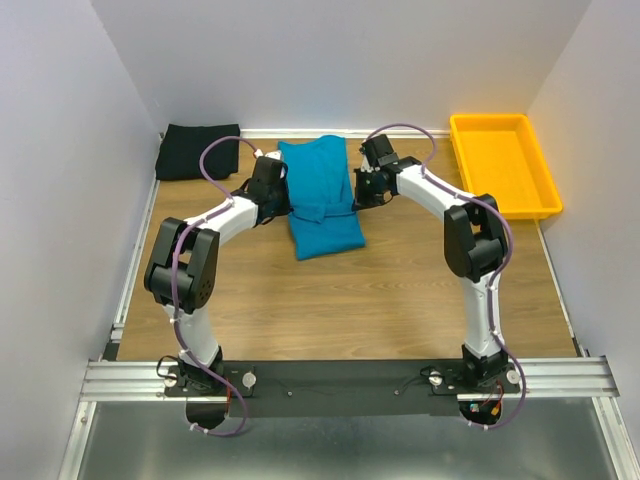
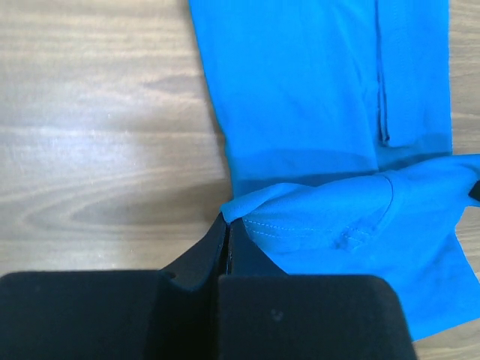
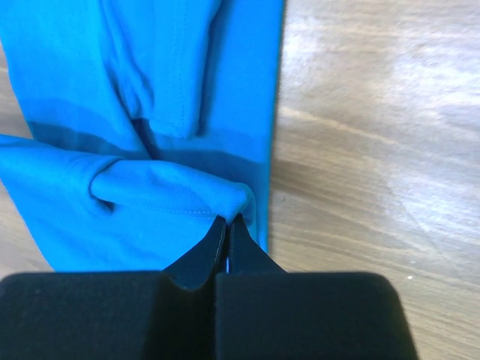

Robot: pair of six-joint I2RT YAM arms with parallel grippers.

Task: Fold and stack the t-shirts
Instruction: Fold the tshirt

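The teal-blue t-shirt (image 1: 325, 235) lies as a long strip on the far middle of the wooden table. My left gripper (image 1: 286, 206) is at its left edge, shut on a stitched corner of the cloth (image 2: 315, 217), with the tips (image 2: 225, 220) pinched together. At the right edge my right gripper (image 1: 355, 195) is shut on a bunched fold of the same shirt (image 3: 172, 195), tips (image 3: 228, 220) closed. The held edge is raised between the two grippers, over the flat part of the shirt (image 2: 300, 90). The black t-shirt (image 1: 197, 150) lies folded at the back left corner.
A yellow plastic tray (image 1: 503, 165) stands at the back right against the wall. White walls close in the table on three sides. Bare wood (image 1: 330, 300) stretches between the shirt and the arm bases.
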